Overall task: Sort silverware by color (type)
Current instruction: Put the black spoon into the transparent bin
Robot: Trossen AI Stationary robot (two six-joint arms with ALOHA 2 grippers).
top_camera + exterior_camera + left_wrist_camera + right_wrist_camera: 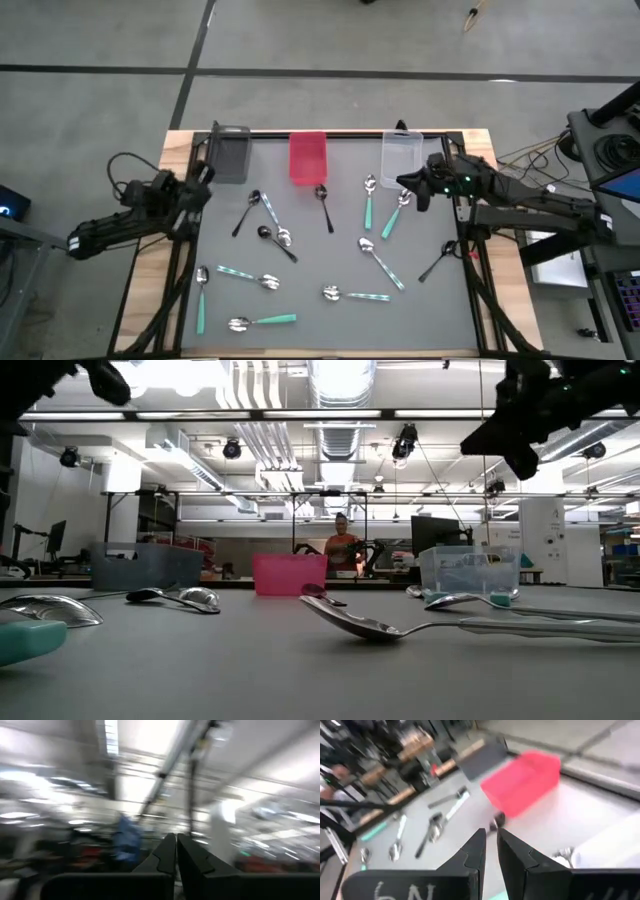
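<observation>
Spoons (372, 257) all lie loose on the table (310, 330), none sorted into the far bins (307, 158); left gripper (207, 172) pressed together, right gripper (413, 183) nearly closed, empty.

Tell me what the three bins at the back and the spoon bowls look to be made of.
Grey bin: looks like smoky translucent plastic.
Red bin: opaque plastic by its look, glossy pink-red walls.
Clear bin: see-through plastic, probably; the room shows through it in the low view.
Spoon bowl: likely polished metal, mirror-bright with reflections.
</observation>
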